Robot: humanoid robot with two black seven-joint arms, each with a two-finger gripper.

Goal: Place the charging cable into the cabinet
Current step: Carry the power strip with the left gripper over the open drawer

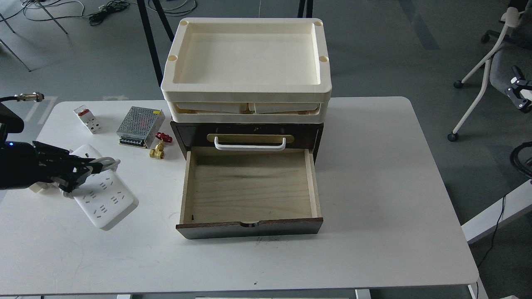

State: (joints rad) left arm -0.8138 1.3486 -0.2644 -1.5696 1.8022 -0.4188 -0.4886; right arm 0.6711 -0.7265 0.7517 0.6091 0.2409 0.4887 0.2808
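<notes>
The charging cable (106, 199), a white power strip with its thick cord looped at the near end, hangs tilted just above the table at the left. My left gripper (92, 169) comes in from the left edge and is shut on the strip's upper end, by the cord loop. The dark brown cabinet (181, 133) stands mid-table. Its lower pale wood drawer (249, 187) is pulled open and holds nothing. The upper drawer is closed, with a white bar handle (249, 145). The strip is about a hand's width left of the open drawer. My right gripper is out of view.
Cream trays (245, 88) are stacked on the cabinet. A white-and-red breaker (87, 119), a silver mesh power supply (139, 126) and a brass valve with a red handle (158, 148) lie behind the strip. The white table (374, 187) spreads right of the cabinet; a chair (490, 62) stands beyond.
</notes>
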